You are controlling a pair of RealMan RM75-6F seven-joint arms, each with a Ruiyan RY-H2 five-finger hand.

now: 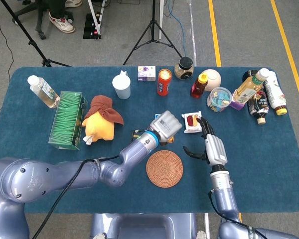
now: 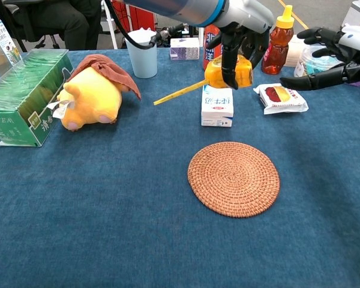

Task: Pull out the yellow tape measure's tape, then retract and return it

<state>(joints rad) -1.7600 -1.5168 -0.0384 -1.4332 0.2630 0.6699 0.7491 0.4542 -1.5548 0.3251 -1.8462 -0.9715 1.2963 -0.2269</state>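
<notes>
Chest view shows the blue table [image 2: 108, 228], then the left hand [image 2: 237, 27] held above a small white box [image 2: 217, 104], fingers wrapped around the yellow tape measure [image 2: 228, 71]. Its case looks compact, hard and fairly weighty, best gripped around the body as it is. A strip of tape [image 2: 179, 92] sticks out toward the plush toy [image 2: 90, 96]; thin, springy and sharp-edged, it likely wants pinching at the free tip. The right hand [image 2: 333, 57] hangs nearby, fingers spread, empty.
</notes>
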